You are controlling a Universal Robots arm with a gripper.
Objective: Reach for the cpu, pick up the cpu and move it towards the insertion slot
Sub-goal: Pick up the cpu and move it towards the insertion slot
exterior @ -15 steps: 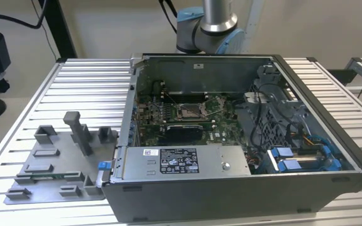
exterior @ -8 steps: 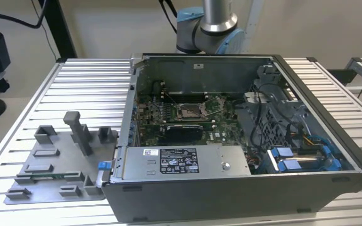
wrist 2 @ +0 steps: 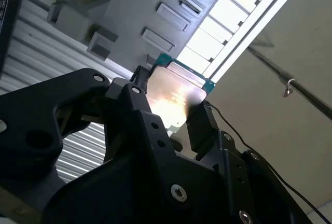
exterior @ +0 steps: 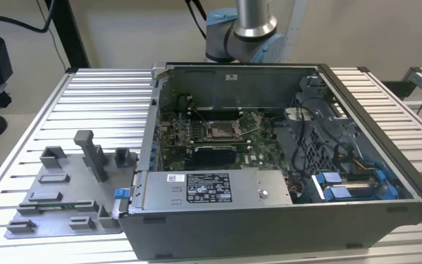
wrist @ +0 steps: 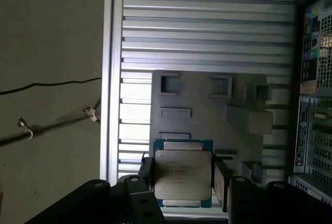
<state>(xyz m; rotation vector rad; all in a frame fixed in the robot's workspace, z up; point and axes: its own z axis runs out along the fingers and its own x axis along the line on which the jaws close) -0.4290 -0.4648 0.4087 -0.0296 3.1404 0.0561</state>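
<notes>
One gripper (wrist: 183,181) clamps the cpu (wrist: 182,168) (grey fixture (wrist: 205,109) beyond).

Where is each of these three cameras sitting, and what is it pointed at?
Exterior view: off the arm, looking down into the open computer case; the arm shows behind it.
First wrist view: on the arm, looking past the gripper at the cpu's metal top and the grey fixture plate.
Second wrist view: on the arm, looking along the black fingers.
Both wrist views share the cpu clamped in the gripper.
</notes>
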